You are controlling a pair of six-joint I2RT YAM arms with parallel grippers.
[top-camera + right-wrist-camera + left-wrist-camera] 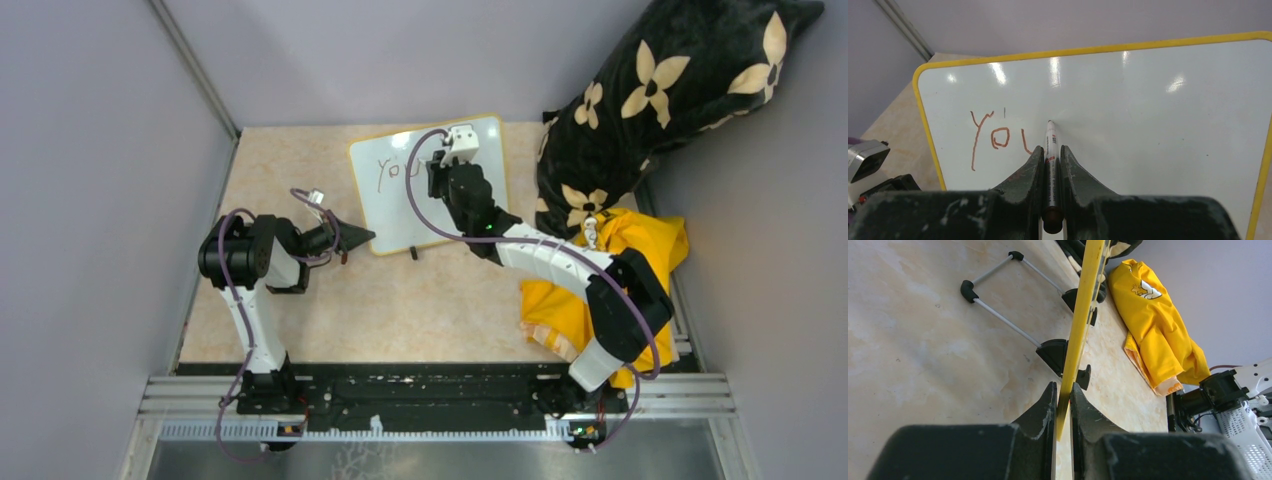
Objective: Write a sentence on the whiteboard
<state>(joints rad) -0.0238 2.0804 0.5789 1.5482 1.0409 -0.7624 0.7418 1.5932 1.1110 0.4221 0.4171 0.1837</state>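
Note:
The whiteboard [400, 205], white with a thin yellow frame, stands tilted at the back middle of the table. It fills the right wrist view [1148, 110] and shows edge-on in the left wrist view [1083, 315]. Reddish-brown writing [995, 137] reads "You", with the "u" partly hidden by the marker. My left gripper [1063, 390] is shut on the board's lower left corner [362, 238]. My right gripper [1049, 152] is shut on a white marker [1050, 142], its tip touching the board right of the letters. In the top view the right gripper [452, 150] sits over the board.
A yellow garment [640, 250] lies at the right under the right arm, also in the left wrist view [1158, 325]. A black cushion with cream flowers [660, 90] is at the back right. The board's wire stand with black feet [998, 310] rests on the table. Grey walls surround.

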